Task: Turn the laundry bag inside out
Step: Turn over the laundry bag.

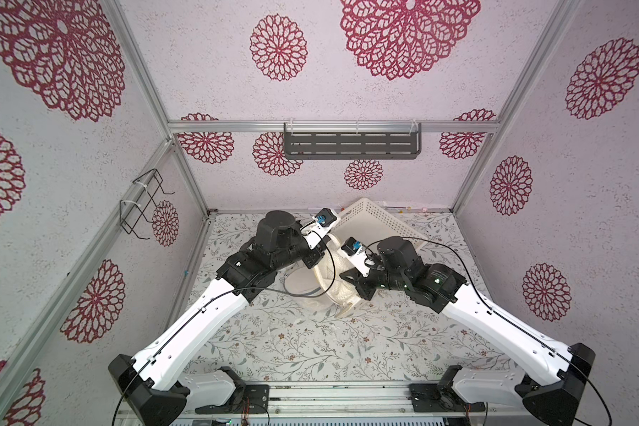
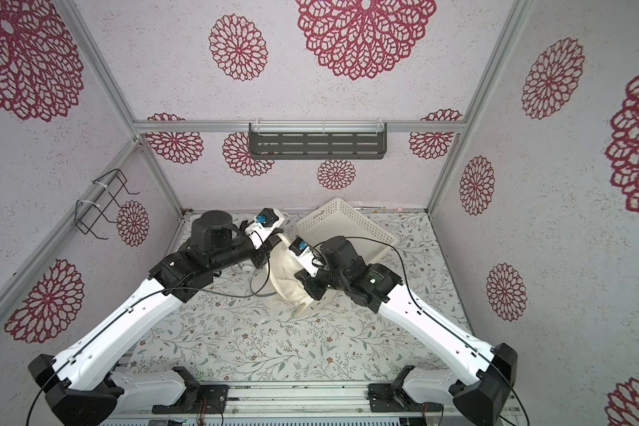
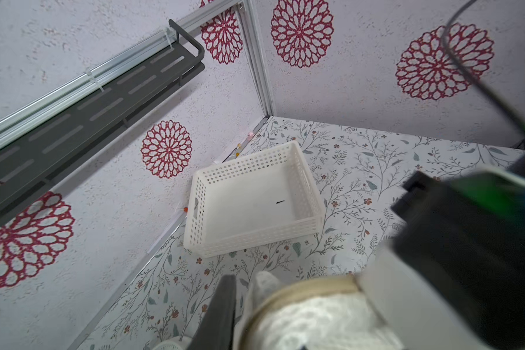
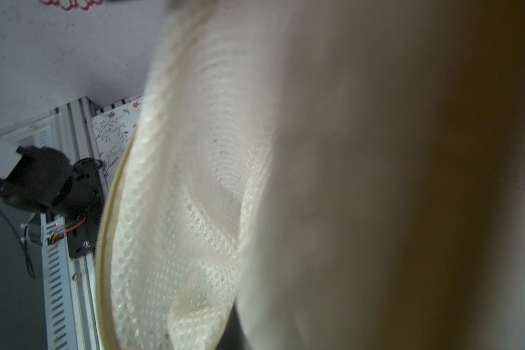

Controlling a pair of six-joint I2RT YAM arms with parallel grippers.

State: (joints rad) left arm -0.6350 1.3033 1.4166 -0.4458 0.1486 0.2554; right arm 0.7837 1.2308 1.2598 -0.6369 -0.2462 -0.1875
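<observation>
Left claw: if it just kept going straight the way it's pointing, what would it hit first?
The left claw would meet the laundry bag first: its rim sits right at the claw's tips. Past that, probably the flowery table just short of the white basket; depth is hard to judge.

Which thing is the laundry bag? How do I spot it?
Look at the flowery table. In front of the white basket, between the left arm and right arm, is the laundry bag. It's the only soft, cream, netted thing; the basket is hard plastic.

Laundry bag (image 1: 325, 273) on table (image 1: 310, 343); basket (image 1: 369, 212) behind.
</observation>
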